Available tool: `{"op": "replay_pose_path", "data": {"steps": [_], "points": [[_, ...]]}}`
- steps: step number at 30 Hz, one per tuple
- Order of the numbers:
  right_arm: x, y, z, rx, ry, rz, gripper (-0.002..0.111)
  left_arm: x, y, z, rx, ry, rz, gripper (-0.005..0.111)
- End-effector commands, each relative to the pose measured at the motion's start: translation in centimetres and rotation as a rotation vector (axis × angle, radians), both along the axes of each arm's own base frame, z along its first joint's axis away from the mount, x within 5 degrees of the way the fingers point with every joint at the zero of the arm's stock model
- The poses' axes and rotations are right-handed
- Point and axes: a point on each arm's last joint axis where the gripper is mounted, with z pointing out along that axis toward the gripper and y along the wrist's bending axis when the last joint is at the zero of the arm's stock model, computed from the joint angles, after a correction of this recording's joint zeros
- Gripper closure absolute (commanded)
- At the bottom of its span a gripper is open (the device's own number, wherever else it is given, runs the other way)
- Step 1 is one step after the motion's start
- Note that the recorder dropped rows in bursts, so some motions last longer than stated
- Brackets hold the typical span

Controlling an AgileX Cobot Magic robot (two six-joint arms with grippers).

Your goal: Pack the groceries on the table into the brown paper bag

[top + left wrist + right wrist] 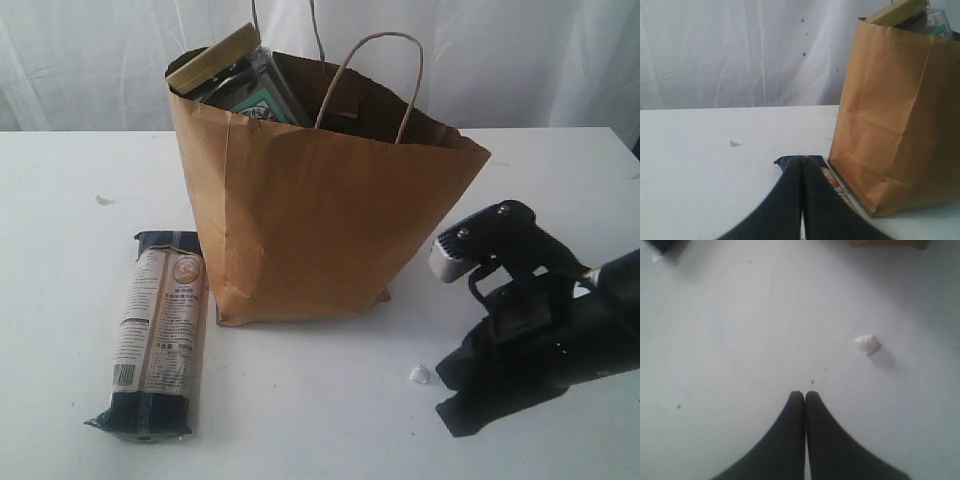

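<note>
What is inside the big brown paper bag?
A tan-lidded jar pokes out of the top of the brown paper bag, tilted. Anything deeper is hidden by the bag's paper walls.

A white crumb [867,342] lies near the right gripper [804,394]; a smaller speck [735,144] lies ahead of the left gripper [802,159], before a white curtain [740,50].

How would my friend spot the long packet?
Find the tall brown paper bag standing on the white table. Flat beside it, on the exterior view's left, lies the long beige packet with dark-blue ends. It's the only grocery outside the bag.
</note>
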Motion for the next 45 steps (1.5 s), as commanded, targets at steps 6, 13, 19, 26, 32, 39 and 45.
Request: {"op": "replay_pose_path", "data": {"steps": [6,13,19,26,32,39,45], "points": [[2.8,0.6,-3.1,-0.064,-0.053,-0.005,0.091,0.0,0.0,-0.1,0.009,0.002,-0.005,0.107],[3.9,1.0,-5.0,-0.071,-0.012,-0.045,0.078,0.0,0.0,-0.1,0.009,0.002,-0.005,0.107],[4.9,1.6,-6.1,-0.102,0.007,-0.004,0.075,0.0,0.0,-0.1,0.009,0.002,-0.005,0.107],[6.1,2.0,-7.0,-0.118,-0.006,-0.012,0.068,0.0,0.0,-0.1,0.009,0.002,-0.005,0.107],[6.4,2.0,-8.1,-0.137,0.011,-0.017,0.068,0.0,0.0,-0.1,0.009,0.002,-0.005,0.107],[6.9,2.0,-8.8,-0.146,-0.004,-0.04,0.069,0.0,0.0,-0.1,0.009,0.002,-0.005,0.107],[6.8,2.0,-8.8,-0.147,0.003,-0.037,0.082,0.0,0.0,-0.1,0.009,0.002,-0.005,0.107]]}}
